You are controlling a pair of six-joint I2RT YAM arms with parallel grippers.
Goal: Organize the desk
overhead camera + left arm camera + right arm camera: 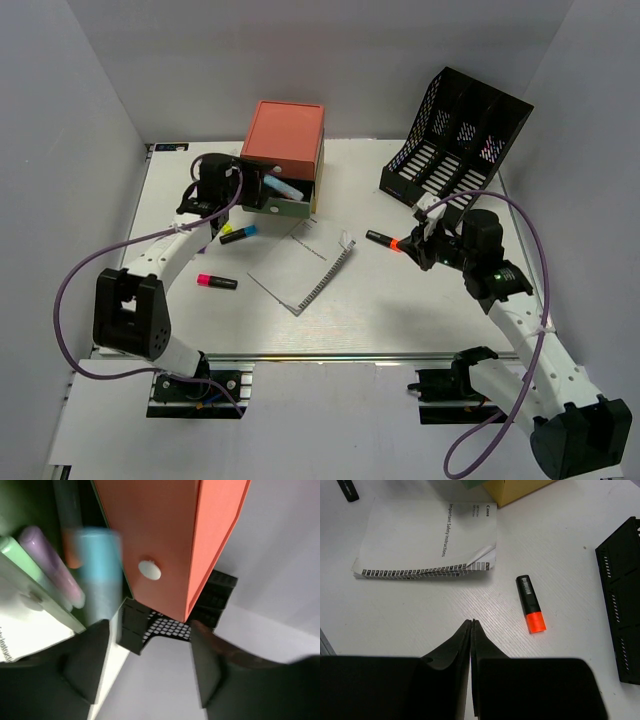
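Observation:
The desk (pixel 400 310) is the white tabletop. The orange-topped drawer box (pixel 285 135) stands at the back with its green drawer (pixel 288 205) pulled out. My left gripper (pixel 235 188) is at the drawer's left side, open and empty (pixel 150 645). In the left wrist view a blurred blue highlighter (pixel 100 575) lies over the drawer beside a purple one (pixel 55 565) and a green one (pixel 22 560). My right gripper (pixel 425 243) is shut and empty (pixel 471 623), just near an orange highlighter (pixel 530 604), which also shows in the top view (pixel 383 240).
A booklet (pixel 303 262) lies mid-desk, also in the right wrist view (pixel 427 535). A black-blue highlighter (pixel 238 233), a yellow one and a pink one (pixel 216 282) lie at left. A black mesh rack (pixel 455 140) stands at the back right. A metal rail (pixel 330 356) runs along the near edge.

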